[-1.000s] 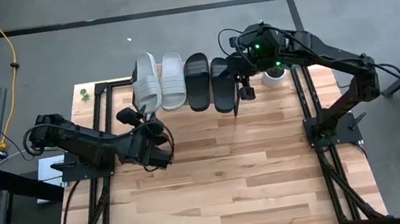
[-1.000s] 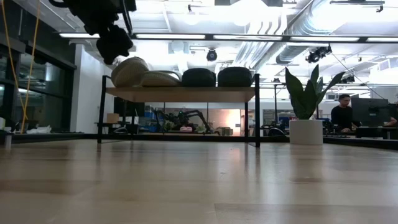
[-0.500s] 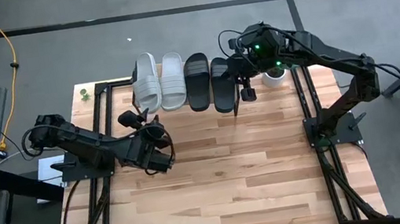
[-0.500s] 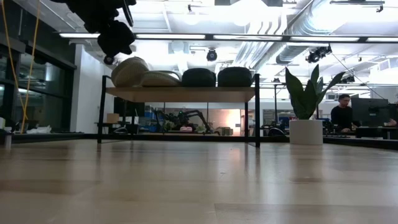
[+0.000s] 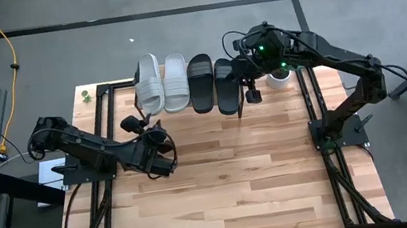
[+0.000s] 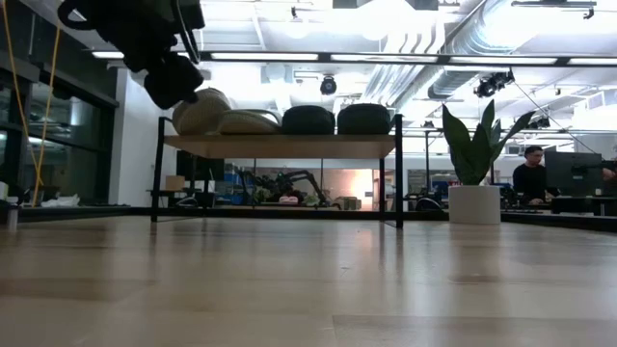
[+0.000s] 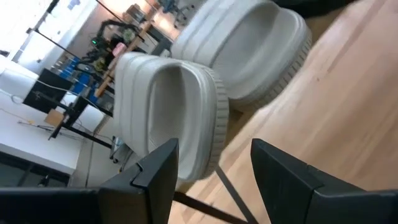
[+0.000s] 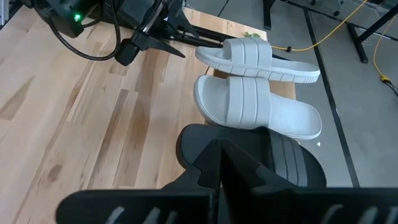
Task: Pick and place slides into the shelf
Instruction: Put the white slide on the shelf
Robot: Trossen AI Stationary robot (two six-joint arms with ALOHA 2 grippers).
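Observation:
Four slides lie side by side on the shelf [image 6: 280,146] at the table's far edge. The two light grey ones [image 5: 149,81] [image 5: 175,82] are on the left and the two black ones [image 5: 201,82] [image 5: 225,85] on the right. The leftmost grey slide [image 7: 171,106] is tipped up on its side edge and leans against its grey neighbour [image 7: 255,43]. My left gripper [image 5: 136,124] hangs open just in front of that slide, clear of it. My right gripper [image 5: 248,95] is shut and hovers by the rightmost black slide's middle.
A white pot with a green plant [image 5: 279,78] stands right of the shelf, close to my right arm. Bare wooden tabletop [image 5: 230,183] stretches toward the near edge. In the low view a person [image 6: 528,178] sits in the room behind the table.
My left gripper has drawn back a little from the leftmost grey slide toward the table's near-left and sunk slightly. The slides and my right arm have stayed still.

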